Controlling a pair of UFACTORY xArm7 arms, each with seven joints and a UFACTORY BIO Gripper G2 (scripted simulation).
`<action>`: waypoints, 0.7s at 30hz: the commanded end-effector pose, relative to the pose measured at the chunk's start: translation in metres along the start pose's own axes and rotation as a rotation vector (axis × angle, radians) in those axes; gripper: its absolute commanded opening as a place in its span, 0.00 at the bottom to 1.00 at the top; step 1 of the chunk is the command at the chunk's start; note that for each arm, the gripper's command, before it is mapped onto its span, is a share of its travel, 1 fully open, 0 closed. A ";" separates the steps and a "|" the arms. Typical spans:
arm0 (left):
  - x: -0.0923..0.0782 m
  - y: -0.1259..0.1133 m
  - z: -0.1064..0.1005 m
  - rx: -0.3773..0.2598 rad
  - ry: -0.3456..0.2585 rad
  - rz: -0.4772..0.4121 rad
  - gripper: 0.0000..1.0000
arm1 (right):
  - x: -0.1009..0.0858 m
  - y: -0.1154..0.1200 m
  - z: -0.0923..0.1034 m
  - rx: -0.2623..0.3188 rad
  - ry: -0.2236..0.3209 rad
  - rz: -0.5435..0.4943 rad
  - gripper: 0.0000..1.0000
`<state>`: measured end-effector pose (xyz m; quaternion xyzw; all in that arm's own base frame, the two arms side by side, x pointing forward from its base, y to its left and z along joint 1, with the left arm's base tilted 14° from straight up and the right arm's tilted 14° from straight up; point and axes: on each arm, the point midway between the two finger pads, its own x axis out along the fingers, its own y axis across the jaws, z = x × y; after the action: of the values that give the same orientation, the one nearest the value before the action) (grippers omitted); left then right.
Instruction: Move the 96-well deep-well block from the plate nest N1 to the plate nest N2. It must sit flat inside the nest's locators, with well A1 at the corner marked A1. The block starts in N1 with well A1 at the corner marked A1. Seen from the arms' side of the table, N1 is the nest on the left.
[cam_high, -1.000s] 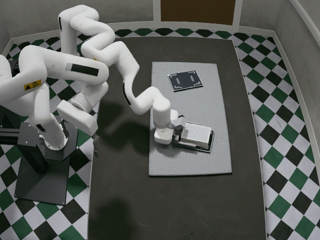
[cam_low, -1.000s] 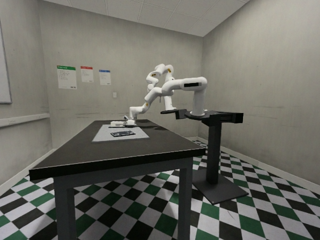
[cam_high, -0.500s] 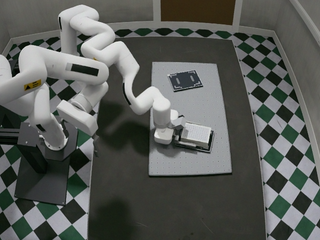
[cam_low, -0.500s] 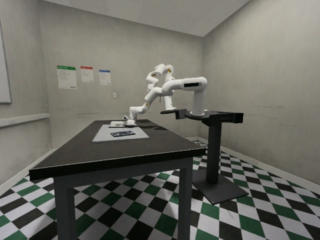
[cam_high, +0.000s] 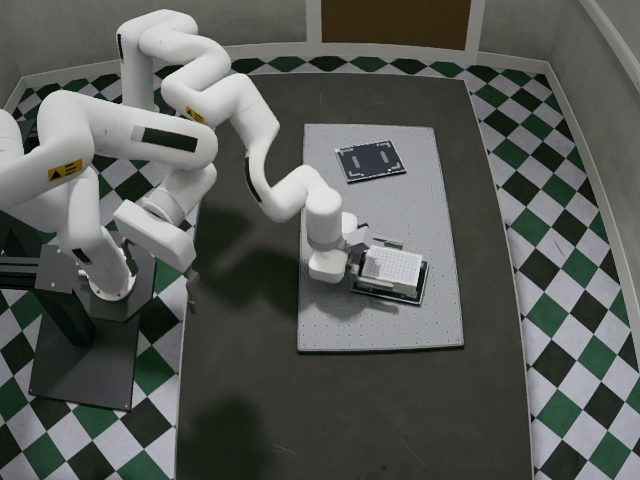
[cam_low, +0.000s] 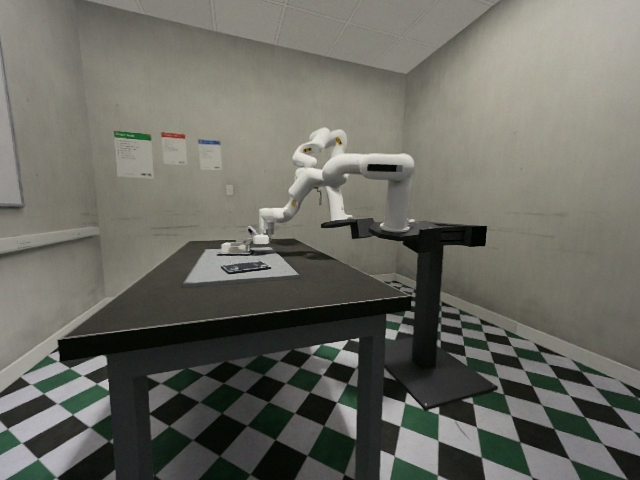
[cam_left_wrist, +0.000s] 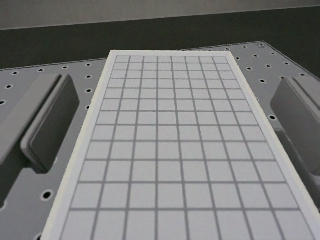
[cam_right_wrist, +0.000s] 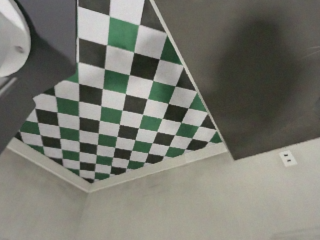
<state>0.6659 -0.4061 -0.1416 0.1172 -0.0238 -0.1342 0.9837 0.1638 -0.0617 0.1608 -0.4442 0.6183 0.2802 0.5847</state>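
Note:
The white 96-well block (cam_high: 391, 266) (cam_low: 235, 248) (cam_left_wrist: 175, 145) stands over nest N2 (cam_high: 421, 284), whose dark rim shows around its base. Whether it sits flat inside the locators, and where A1 is, cannot be told. My left gripper (cam_high: 397, 265) (cam_left_wrist: 175, 122) is open around the block, with one finger beside each long side and a visible gap on both sides. Nest N1 (cam_high: 370, 160) (cam_low: 245, 267) is empty, with its pale corner locators showing. My right gripper (cam_high: 192, 296) is open and empty beyond the table's arm-side edge, far from the block; its fingers do not show in the right wrist view.
Both nests stand on a grey perforated board (cam_high: 377, 325) (cam_low: 206, 273) on the dark table (cam_high: 336, 413) (cam_low: 170, 304). My left forearm reaches low across the board's arm-side edge, between the nests. The right arm's pedestal (cam_high: 87, 356) stands beside the table.

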 end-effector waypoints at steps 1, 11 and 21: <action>0.001 -0.001 0.018 -0.005 -0.009 -0.001 0.37 | -0.001 0.000 0.000 0.000 0.000 -0.002 1.00; 0.001 -0.001 0.044 -0.006 -0.009 -0.001 0.37 | -0.001 0.000 0.000 0.000 0.000 -0.002 1.00; 0.001 -0.001 0.057 -0.006 -0.009 -0.001 0.37 | -0.001 0.000 0.000 0.000 0.000 -0.002 1.00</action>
<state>0.6622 -0.4174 -0.0933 0.1156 -0.0255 -0.1349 0.9838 0.1638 -0.0617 0.1608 -0.4442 0.6183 0.2802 0.5847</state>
